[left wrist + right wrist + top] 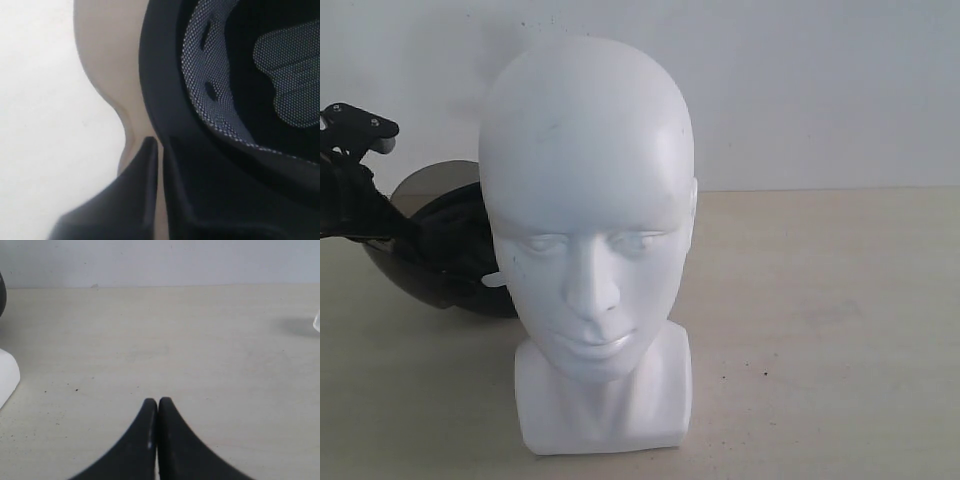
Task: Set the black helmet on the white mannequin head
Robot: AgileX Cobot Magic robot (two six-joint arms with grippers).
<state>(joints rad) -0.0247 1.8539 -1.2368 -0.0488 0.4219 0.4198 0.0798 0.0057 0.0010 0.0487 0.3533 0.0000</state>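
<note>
The white mannequin head (588, 200) stands upright near the front of the table, facing the exterior camera. Behind it to the left is the black helmet (450, 250) with its smoky visor (430, 180), partly hidden by the head. My left gripper (400, 235) is at the helmet's left side. In the left wrist view the left gripper (160, 145) is shut on the thin visor (105, 60) beside the helmet's rim (160, 75), with the mesh padding (290, 90) inside. My right gripper (158, 402) is shut and empty over bare table, with the mannequin's base (7, 375) off to one side.
The beige table (820, 300) runs back to a white wall (820, 90). A small clear object (316, 322) shows at the edge of the right wrist view.
</note>
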